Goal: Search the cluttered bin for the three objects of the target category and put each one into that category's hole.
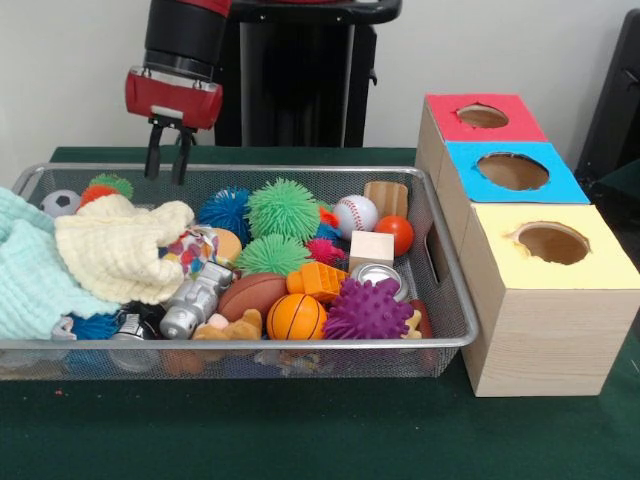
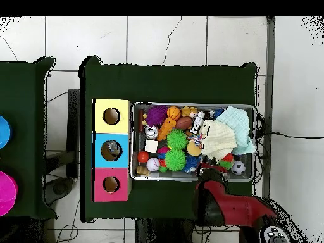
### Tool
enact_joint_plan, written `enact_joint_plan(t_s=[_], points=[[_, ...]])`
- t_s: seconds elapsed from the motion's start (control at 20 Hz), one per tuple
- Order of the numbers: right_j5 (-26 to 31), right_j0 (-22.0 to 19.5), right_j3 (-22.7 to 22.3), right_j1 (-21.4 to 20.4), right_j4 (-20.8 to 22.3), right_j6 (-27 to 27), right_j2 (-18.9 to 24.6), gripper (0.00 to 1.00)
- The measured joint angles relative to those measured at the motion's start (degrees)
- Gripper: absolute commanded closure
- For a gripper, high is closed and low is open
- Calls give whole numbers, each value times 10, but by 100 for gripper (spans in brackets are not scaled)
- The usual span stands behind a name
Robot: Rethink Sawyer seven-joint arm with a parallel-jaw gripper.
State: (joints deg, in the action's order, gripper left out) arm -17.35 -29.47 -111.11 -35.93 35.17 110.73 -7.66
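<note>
The wire mesh bin (image 1: 250, 345) stands on the green table, packed with toys and cloths; it also shows in the overhead view (image 2: 136, 142). No blue and white plastic wrapper shows in either view; the clutter may hide them. My gripper (image 1: 167, 160) hangs over the bin's far rim at the left end, above the toys, nearly closed and empty. In the overhead view the gripper (image 2: 205, 172) is at the bin's lower rim, near the cream cloth (image 2: 218, 139).
Three wooden boxes with a hole on top stand right of the bin: red (image 1: 480, 117), blue (image 1: 512, 172), yellow (image 1: 552, 243). A cream cloth (image 1: 120, 250) and a mint cloth (image 1: 30, 270) cover the bin's left part. Spiky balls, a basketball (image 1: 296, 317) and a silver can (image 1: 378, 277) fill the rest.
</note>
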Motion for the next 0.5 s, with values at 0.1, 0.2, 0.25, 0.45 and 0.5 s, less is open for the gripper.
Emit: enact_joint_plan(t_s=[0.1,0.2,0.25,0.45,0.5], points=[[0,-19,-4,3,0,0,18,0],[0,-27,-6,6,0,0,27,0],[0,-29,-7,8,0,0,30,0],[-6,-31,-7,19,0,0,32,0],[-13,-30,-7,27,0,0,32,0]])
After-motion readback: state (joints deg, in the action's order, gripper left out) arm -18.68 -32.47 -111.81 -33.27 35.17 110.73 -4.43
